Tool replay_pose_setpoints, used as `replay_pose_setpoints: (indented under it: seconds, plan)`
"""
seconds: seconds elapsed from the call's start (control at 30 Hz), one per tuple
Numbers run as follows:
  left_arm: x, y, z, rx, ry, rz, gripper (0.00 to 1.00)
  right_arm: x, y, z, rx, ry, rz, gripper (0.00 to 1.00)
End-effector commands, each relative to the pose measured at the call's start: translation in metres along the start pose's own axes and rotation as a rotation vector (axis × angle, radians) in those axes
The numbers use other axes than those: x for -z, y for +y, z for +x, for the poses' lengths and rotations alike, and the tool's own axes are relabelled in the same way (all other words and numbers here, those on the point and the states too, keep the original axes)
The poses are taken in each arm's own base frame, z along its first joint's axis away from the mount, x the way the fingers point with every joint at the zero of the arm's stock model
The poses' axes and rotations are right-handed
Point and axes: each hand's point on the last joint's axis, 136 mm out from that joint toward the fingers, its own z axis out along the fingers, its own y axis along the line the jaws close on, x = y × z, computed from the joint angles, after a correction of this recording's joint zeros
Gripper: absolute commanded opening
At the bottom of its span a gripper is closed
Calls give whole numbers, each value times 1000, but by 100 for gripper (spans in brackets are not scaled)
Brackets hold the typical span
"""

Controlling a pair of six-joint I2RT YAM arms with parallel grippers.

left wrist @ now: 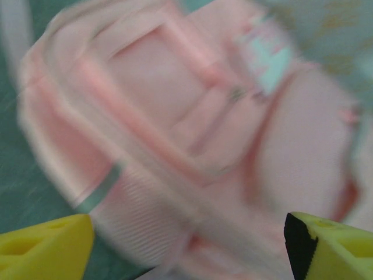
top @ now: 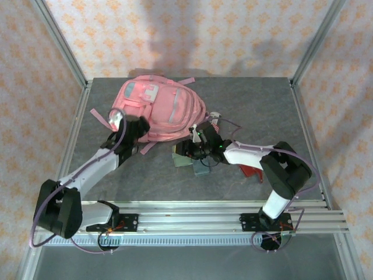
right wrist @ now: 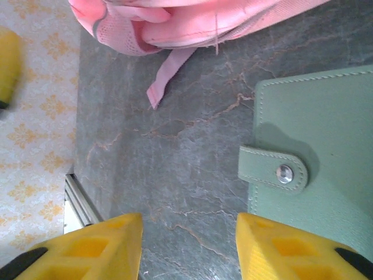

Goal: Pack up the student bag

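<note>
The student bag [top: 160, 108], a big pink backpack with a pale patch and grey stripes, lies on the grey table at back left. My left gripper [top: 137, 129] hovers at its near left edge. In the blurred left wrist view the bag [left wrist: 175, 116] lies beneath the open gripper [left wrist: 186, 251], whose yellow fingers [left wrist: 41, 245] stand wide apart with nothing between them. My right gripper [top: 198, 146] is just below the bag's near right corner. It [right wrist: 189, 251] is open over bare table, beside a green snap-strap notebook [right wrist: 315, 151]. The bag's edge [right wrist: 186, 23] and a loose pink strap [right wrist: 169, 76] lie ahead.
The green notebook [top: 192, 160] lies under the right arm's wrist, with a red item [top: 252, 171] to its right near the arm's elbow. Metal frame posts [top: 73, 64] and rails bound the table, and patterned walls stand behind.
</note>
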Motion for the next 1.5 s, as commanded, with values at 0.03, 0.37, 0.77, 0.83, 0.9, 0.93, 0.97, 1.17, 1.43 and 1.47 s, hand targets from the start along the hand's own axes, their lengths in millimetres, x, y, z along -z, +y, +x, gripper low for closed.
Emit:
replay_pose_setpoints:
  seconds: [0.03, 0.37, 0.77, 0.83, 0.9, 0.93, 0.97, 1.17, 1.43, 1.47]
  plan:
    - [-9, 19, 13, 196, -18, 110, 90, 3, 28, -12, 63, -42, -84, 46]
    - [-47, 30, 21, 303, -40, 169, 89, 9, 28, -7, 44, -62, -93, 46]
    - [-71, 2, 17, 308, 31, 235, 0, 8, 22, -2, 44, -60, -70, 44]
    - [-58, -12, 9, 326, 49, 288, 0, 4, 21, -1, 72, -59, -40, 42]
    - [-44, -24, -1, 346, 59, 334, 0, -1, 24, 1, 104, -49, -31, 39]
    - [-37, -30, -5, 356, 66, 349, 0, -3, 27, 1, 119, -46, -36, 38]
    - [-31, -34, -10, 359, 69, 357, 0, -5, 30, 2, 132, -42, -41, 37]
    - [-6, -51, -27, 370, 125, 357, 0, -15, 60, -9, 268, -80, -103, 34]
    - [11, -64, -35, 428, 141, 421, 0, -31, 73, -48, 400, -229, -105, 44]
    - [12, -66, -37, 427, 144, 424, 0, -34, 75, -52, 416, -239, -102, 44]
